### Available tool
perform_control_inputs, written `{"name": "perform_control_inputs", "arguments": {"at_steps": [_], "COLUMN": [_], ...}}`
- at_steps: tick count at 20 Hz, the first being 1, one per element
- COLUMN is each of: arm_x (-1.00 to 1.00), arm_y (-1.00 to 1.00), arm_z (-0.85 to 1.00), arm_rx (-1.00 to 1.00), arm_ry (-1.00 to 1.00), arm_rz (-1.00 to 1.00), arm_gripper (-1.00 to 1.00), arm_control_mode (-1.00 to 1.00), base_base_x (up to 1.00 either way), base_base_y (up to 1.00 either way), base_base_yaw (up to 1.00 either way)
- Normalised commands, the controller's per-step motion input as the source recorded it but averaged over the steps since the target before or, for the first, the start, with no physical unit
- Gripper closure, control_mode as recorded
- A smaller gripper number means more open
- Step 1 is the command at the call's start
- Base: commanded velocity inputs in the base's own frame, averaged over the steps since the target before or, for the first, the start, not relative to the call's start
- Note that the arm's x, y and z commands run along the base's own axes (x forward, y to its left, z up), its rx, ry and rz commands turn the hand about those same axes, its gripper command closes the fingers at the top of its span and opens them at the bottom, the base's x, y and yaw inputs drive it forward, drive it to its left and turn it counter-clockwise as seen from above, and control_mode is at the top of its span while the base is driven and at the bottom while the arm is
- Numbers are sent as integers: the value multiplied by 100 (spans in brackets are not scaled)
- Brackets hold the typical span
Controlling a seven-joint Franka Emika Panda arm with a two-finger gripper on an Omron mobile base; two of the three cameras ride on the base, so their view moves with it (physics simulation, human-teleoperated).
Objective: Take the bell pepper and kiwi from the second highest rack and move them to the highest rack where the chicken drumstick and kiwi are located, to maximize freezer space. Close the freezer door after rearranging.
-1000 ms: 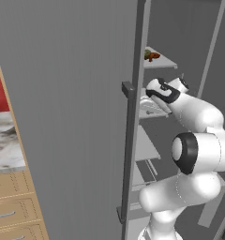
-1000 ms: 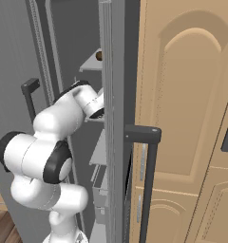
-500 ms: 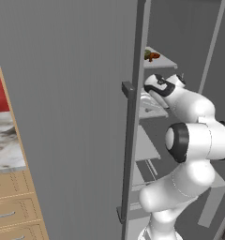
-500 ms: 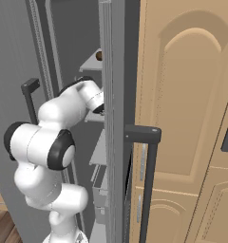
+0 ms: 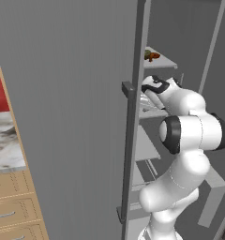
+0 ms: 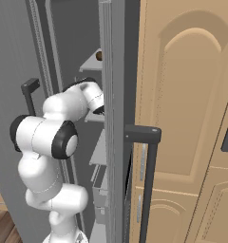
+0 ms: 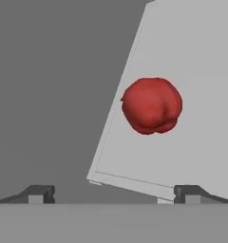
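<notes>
In the hand view a glossy red bell pepper (image 7: pixel 151 105) lies on the pale grey second highest rack (image 7: pixel 196 57), ahead of my gripper (image 7: pixel 113 194) and a little right of its middle. The jaws stand wide open with nothing between them, and both fingertips (image 7: pixel 37 193) stop short of the rack's front edge. From the left base view my hand (image 5: pixel 154 86) reaches into the freezer just under the highest rack (image 5: pixel 165 61). On that rack lie the orange-brown chicken drumstick (image 5: pixel 153 56) and a kiwi (image 6: pixel 99 55). The freezer door (image 5: pixel 63 117) stands open at the left.
The freezer door's dark bar handle (image 5: pixel 129 154) runs close beside my forearm. More shelves (image 5: pixel 145 145) stack below the hand. Right of the arm in the right base view stands another grey door edge with a bar handle (image 6: pixel 147 190), then tan cabinet fronts (image 6: pixel 192 118). Wooden drawers (image 5: pixel 11 206) sit lower left.
My elbow has risen and the hand has pushed slightly further in toward the shelves. The jaws have stayed open.
</notes>
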Motion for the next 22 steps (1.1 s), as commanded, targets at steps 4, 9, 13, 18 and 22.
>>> {"name": "perform_control_inputs", "arguments": {"at_steps": [4, 9, 13, 18, 22], "arm_x": [30, 33, 38, 45, 51], "arm_y": [0, 6, 7, 0, 0], "arm_z": [-10, -2, -14, -21, -21], "arm_rx": [0, 0, 0, 0, 0], "arm_ry": [-8, -2, 0, 1, 1], "arm_rz": [1, 3, 2, 0, 0], "arm_gripper": [-100, -100, -100, -100, -100], "arm_control_mode": [-100, -100, -100, -100, -100], "base_base_x": [0, 0, 0, 0, 0], "base_base_y": [0, 0, 0, 0, 0], "base_base_yaw": [0, 0, 0, 0, 0]}}
